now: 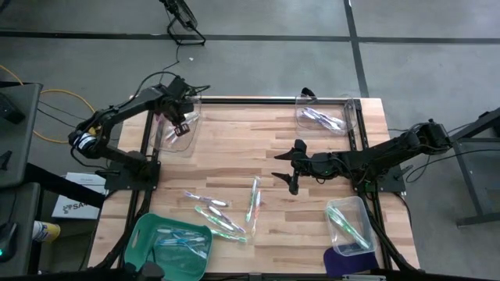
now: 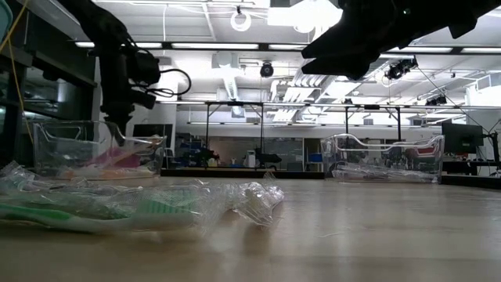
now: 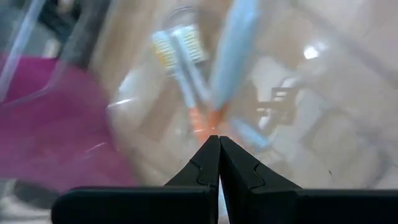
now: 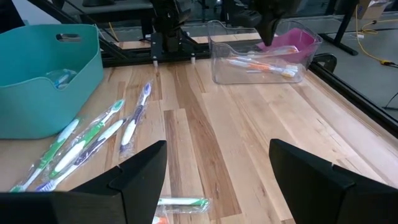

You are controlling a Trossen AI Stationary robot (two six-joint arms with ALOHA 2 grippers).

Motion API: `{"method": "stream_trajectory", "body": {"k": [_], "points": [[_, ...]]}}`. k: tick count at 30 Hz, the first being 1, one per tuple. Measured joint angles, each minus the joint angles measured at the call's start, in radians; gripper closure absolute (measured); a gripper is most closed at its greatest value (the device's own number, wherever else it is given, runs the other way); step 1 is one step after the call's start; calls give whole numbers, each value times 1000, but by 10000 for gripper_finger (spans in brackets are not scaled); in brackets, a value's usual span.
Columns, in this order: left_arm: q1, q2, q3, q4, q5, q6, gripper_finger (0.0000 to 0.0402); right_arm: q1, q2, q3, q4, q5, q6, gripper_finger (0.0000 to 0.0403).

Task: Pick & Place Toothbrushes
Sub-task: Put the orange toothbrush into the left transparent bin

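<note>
Reaching over clear bin (image 1: 181,134) — left gripper (image 1: 183,125), jaws closed; right gripper (image 1: 293,166) spread mid-table.

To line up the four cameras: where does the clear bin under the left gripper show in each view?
High view: clear bin at the table's far left corner, below the shut left gripper.
Low view: at left, the gripper above it.
Left wrist view: fills the picture; orange-handled toothbrushes inside.
Right wrist view: far across the table.
Shared landmark: the pink sheet in the bin.
</note>
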Motion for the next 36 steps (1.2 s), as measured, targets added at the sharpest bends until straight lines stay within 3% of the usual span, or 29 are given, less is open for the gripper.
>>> {"method": "stream_trajectory", "body": {"k": [4, 10, 16, 31, 36], "points": [[3, 0, 0, 24, -109, 5, 399, 0, 0, 0, 0, 0, 0, 128], [1, 0, -1, -8, -72, 12, 399, 0, 0, 0, 0, 0, 0, 128], [1, 0, -1, 16, -131, 4, 399, 0, 0, 0, 0, 0, 0, 128], [-26, 104, 3, 81, -145, -25, 399, 0, 0, 0, 0, 0, 0, 128], [-24, 105, 10, 43, -44, -18, 399, 0, 0, 0, -2, 0, 0, 128]]}}
